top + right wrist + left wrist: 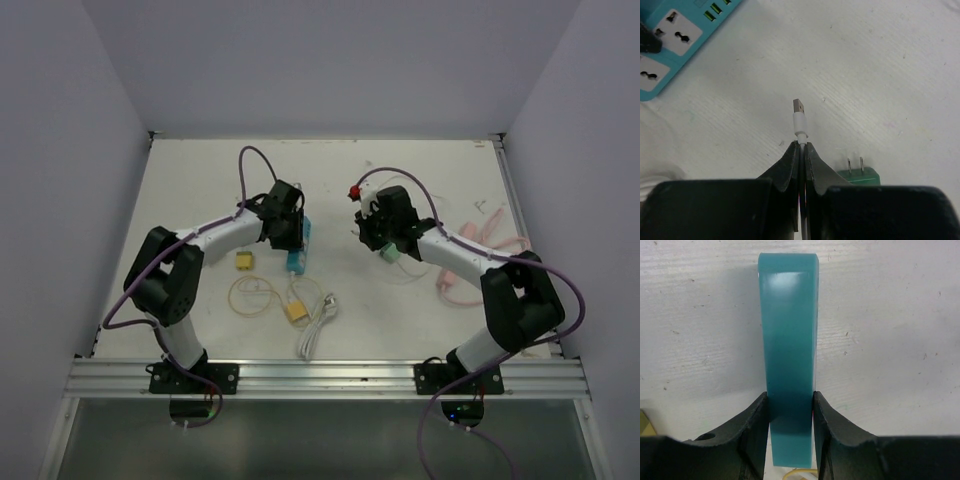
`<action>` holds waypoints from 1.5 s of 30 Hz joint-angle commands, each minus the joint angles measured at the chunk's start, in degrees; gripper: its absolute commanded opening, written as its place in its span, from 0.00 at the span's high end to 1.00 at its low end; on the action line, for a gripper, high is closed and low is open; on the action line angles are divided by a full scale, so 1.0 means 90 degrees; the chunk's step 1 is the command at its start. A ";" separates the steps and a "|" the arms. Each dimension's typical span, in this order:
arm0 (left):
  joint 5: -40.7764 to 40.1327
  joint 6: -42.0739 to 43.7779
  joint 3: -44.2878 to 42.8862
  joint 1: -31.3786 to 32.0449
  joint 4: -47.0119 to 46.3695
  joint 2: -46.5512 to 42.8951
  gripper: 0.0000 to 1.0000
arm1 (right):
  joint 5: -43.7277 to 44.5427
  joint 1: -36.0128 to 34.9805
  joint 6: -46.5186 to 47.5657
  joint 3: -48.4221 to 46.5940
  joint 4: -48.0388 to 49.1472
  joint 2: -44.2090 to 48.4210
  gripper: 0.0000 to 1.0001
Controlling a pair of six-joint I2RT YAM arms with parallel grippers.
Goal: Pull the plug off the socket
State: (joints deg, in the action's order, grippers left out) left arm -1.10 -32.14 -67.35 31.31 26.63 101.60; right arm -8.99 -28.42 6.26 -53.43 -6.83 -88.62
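USB plug [799, 106] out and clear, right of the teal socket strip [670, 35]. Pinched by its white cable [800, 134] in the right gripper [802, 146], jaws nearly together. Strip clamped across its narrow sides by the left gripper [790, 410], probably anchoring against the pull. Green USB ports [715, 8] seemingly empty. Green adapter [858, 175] lying just near of the plug.

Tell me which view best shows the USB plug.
Right wrist: the USB plug juts from the right gripper, clear of the power strip. Top external: too small to tell. Left wrist: absent.
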 commanded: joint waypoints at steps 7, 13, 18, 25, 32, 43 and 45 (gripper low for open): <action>0.0815 0.0319 0.0462 -0.0012 -0.0136 -0.0166 1.00 | 0.0453 0.0511 -0.1310 -0.0587 0.0016 -0.0943 0.86; 0.1206 0.0222 0.0521 -0.0012 -0.0459 -0.0156 1.00 | 0.0033 0.0902 -0.1760 -0.0713 0.0027 -0.1110 0.56; 0.1392 0.0066 0.0540 0.0007 -0.0810 -0.0098 1.00 | -0.0133 0.0971 -0.1809 -0.0734 -0.0247 -0.0702 0.35; 0.1782 -0.0296 0.0521 0.0105 -0.1435 0.0127 1.00 | 0.0403 0.0961 -0.1936 -0.0470 -0.0870 0.0968 0.22; 0.2066 -0.0823 0.0452 0.0261 -0.2304 0.0420 0.95 | 0.0872 0.0961 -0.2209 0.0194 -0.1262 0.3135 0.14; 0.1715 -0.1068 0.0520 0.0320 -0.2472 0.0323 0.27 | 0.1926 0.0971 -0.2405 0.0507 -0.2609 0.5744 0.01; 0.1433 -0.1019 0.0589 0.0310 -0.2345 0.0030 0.23 | 0.2277 0.0971 -0.2385 0.0390 -0.2804 0.5987 0.01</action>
State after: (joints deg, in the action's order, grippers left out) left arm 15.18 -41.25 -62.87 34.15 6.09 105.49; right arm 5.76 -19.84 -14.57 -48.53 -27.14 -36.69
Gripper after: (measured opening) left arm 0.757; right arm 0.987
